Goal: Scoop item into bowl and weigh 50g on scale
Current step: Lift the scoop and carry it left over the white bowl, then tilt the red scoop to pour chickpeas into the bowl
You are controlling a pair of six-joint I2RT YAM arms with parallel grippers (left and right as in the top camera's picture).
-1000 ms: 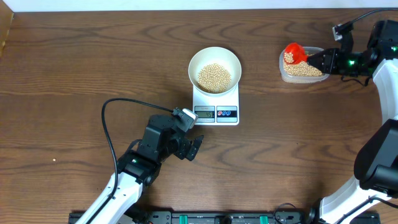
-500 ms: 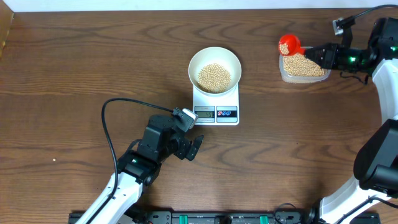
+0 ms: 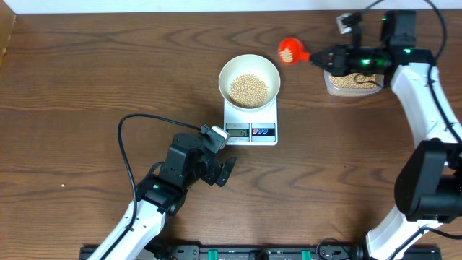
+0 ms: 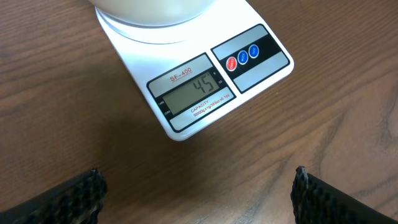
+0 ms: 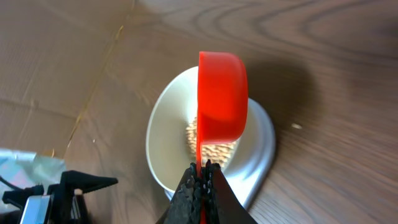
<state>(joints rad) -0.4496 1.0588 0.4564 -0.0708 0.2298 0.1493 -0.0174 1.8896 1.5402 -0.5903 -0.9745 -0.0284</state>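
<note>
The white bowl [image 3: 249, 79] holds tan beans [image 3: 248, 89] and stands on the white scale [image 3: 251, 121]. In the left wrist view the scale's display [image 4: 193, 91] reads 45. My right gripper [image 3: 323, 56] is shut on the handle of a red scoop [image 3: 290, 49], which carries a few beans and hovers just right of the bowl's rim. In the right wrist view the scoop [image 5: 221, 96] hangs in front of the bowl [image 5: 166, 138], with the gripper [image 5: 202, 173] clamped on its handle. My left gripper [image 3: 228, 172] is open and empty, below the scale's front; its fingers [image 4: 68, 199] frame bare wood.
A clear plastic tub [image 3: 351, 81] with more beans sits at the far right, under my right arm. A black cable [image 3: 137, 123] loops over the table left of the left arm.
My right gripper has lifted the red scoop out of the tub and carried it left, from over the tub to beside the bowl. The left arm has not moved.
</note>
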